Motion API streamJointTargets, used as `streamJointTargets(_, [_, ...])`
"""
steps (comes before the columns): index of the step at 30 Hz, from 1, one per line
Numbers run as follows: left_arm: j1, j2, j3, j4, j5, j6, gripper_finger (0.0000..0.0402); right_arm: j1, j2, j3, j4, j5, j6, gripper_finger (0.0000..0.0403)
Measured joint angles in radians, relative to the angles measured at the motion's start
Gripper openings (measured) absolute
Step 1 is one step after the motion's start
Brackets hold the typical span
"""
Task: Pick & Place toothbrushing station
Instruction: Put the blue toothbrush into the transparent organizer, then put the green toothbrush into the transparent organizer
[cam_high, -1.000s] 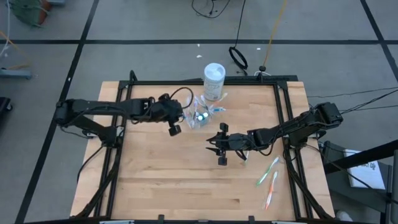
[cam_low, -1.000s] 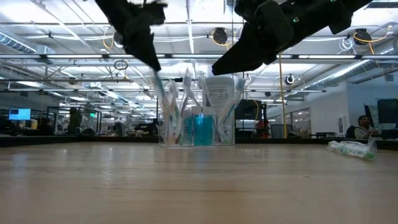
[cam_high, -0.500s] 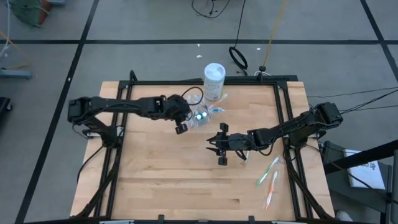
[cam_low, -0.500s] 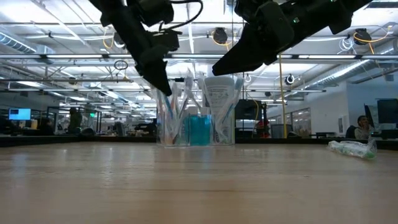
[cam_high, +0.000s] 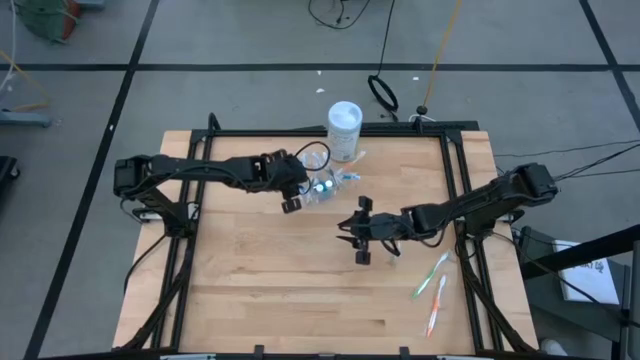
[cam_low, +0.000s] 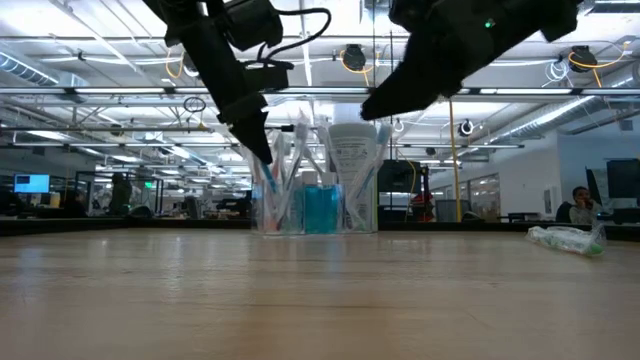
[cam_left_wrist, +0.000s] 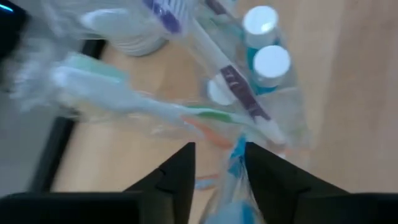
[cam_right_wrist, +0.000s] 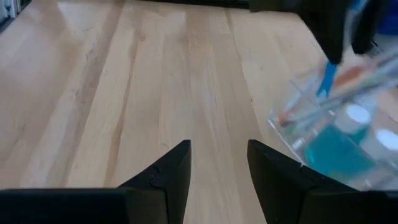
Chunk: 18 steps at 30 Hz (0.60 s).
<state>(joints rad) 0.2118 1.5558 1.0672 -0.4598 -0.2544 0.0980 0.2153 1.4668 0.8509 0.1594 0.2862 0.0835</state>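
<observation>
A small clear cup (cam_high: 324, 186) stands at the table's far middle. It holds wrapped toothbrushes (cam_left_wrist: 205, 115) and small bottles of teal liquid with white caps (cam_left_wrist: 272, 62). My left gripper (cam_high: 293, 204) hovers over the cup's left rim, fingers pointing down and open. A blue toothbrush (cam_left_wrist: 236, 158) in clear wrap stands between the fingers, its lower end in the cup (cam_right_wrist: 336, 149). My right gripper (cam_high: 361, 240) hangs open above bare wood, to the near right of the cup, with nothing between its fingers. My left gripper's fingers (cam_left_wrist: 180, 171) stand on either side of the blue toothbrush's upper end (cam_right_wrist: 328, 74), coming from above. I cannot tell whether either finger touches it. The brush leans upright in the cup.
A taller white tub (cam_high: 345, 129) stands just beyond the cup at the far edge. Two wrapped toothbrushes, one green (cam_high: 430, 275) and one orange (cam_high: 437, 305), lie near the right edge. Bare wood spans the table's near half. A black frame rail (cam_high: 455, 190) borders the table.
My left gripper has gone toward the table's right edge and down to the cup, carrying the blue toothbrush, which now stands in the cup. My right gripper has shifted slightly toward the right edge.
</observation>
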Motion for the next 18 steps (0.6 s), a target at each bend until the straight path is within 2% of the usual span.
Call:
streamJointTargets(4, [-0.022, -0.027, -0.001, -0.003, -0.096, 0.053, 0.0173, 0.002, -0.116, 0.001, -0.263, -0.002, 0.162, 0.0153])
streamJointTargets(10, [-0.074, -0.091, -0.001, -0.009, -0.106, 0.062, 0.0198, 0.024, -0.242, -0.001, -0.705, 0.012, 0.641, 0.0153])
streamJointTargets(13, [-0.099, -0.129, -0.001, -0.008, -0.107, 0.074, 0.0202, 0.052, -0.269, -0.053, -0.783, 0.068, 0.797, 0.0153])
streamJointTargets(18, [-0.129, -0.181, -0.001, -0.006, -0.137, 0.076, 0.0203, 0.034, -0.291, -0.167, -0.786, 0.046, 1.002, 0.0153])
